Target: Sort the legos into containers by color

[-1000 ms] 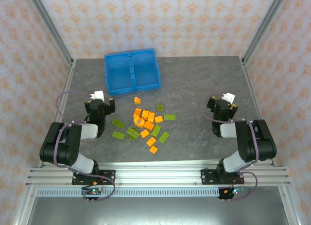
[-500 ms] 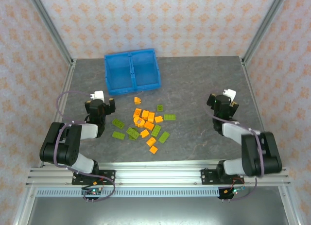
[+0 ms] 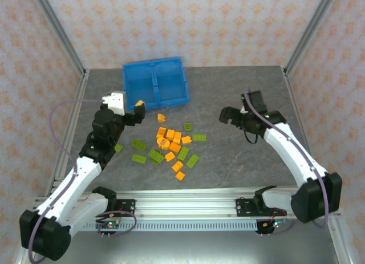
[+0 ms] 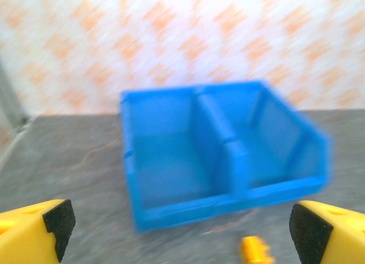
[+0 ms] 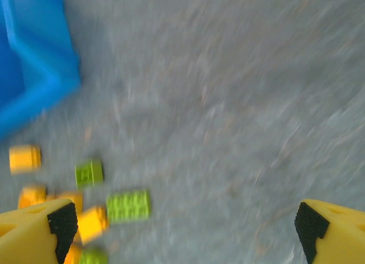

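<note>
The legos (image 3: 174, 146) lie loose on the grey table (image 3: 228, 161), orange and green mixed in a cluster at its middle, between the two arms. One orange lego (image 3: 161, 117) sits apart from the cluster, near the front of the bin (image 3: 155, 83). The blue bin stands toward the far edge, left of centre, its two compartments side by side with a divider (image 4: 219, 144) between them. The left gripper (image 3: 126, 114) hangs just in front of the bin's near left corner, its fingers (image 4: 48, 221) spread wide and holding nothing. In its blurred wrist view the bin (image 4: 171, 210) faces it, with the single orange lego (image 4: 255, 250) low at the right. The right gripper (image 3: 236, 122) is right of the cluster, above bare table, also wide open and empty. Its blurred wrist view catches a bin corner (image 5: 34, 76) and several legos (image 5: 129, 206) at lower left.
</note>
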Robot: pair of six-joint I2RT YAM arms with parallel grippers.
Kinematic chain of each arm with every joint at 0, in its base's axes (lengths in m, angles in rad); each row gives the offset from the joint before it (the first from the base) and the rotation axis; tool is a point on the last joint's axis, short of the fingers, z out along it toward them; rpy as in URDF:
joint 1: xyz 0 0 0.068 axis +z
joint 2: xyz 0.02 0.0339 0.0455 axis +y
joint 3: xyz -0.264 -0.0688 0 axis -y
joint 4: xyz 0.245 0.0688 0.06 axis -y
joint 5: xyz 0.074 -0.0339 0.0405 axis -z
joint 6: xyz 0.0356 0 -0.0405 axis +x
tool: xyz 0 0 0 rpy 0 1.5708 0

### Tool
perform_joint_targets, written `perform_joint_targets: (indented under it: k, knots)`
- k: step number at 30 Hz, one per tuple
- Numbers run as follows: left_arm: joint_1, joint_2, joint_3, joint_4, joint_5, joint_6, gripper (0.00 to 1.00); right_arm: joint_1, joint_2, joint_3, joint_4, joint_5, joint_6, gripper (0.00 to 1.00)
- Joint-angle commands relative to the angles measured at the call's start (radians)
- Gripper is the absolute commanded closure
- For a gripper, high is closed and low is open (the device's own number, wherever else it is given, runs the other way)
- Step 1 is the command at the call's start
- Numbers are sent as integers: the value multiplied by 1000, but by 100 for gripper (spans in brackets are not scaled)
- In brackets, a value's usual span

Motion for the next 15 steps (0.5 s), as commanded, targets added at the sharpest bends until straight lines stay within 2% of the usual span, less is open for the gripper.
perform_joint_targets:
  k: [1, 5, 8, 11, 15]
  knots:
    - [-104, 22, 147, -373, 233, 94, 0, 62, 72, 62, -133, -33, -31, 1]
    - [-268, 76, 373, -783, 395, 403, 0, 131, 181, 96, -92, -29, -37, 1]
    - [-342, 50, 409, -929, 440, 595, 0, 175, 272, 127, -64, -31, -20, 1]
    - [-360, -6, 349, -943, 458, 729, 0, 233, 367, 156, -40, -25, -13, 1]
    - [-360, -67, 222, -830, 459, 777, 0, 289, 473, 205, -26, 69, -10, 1]
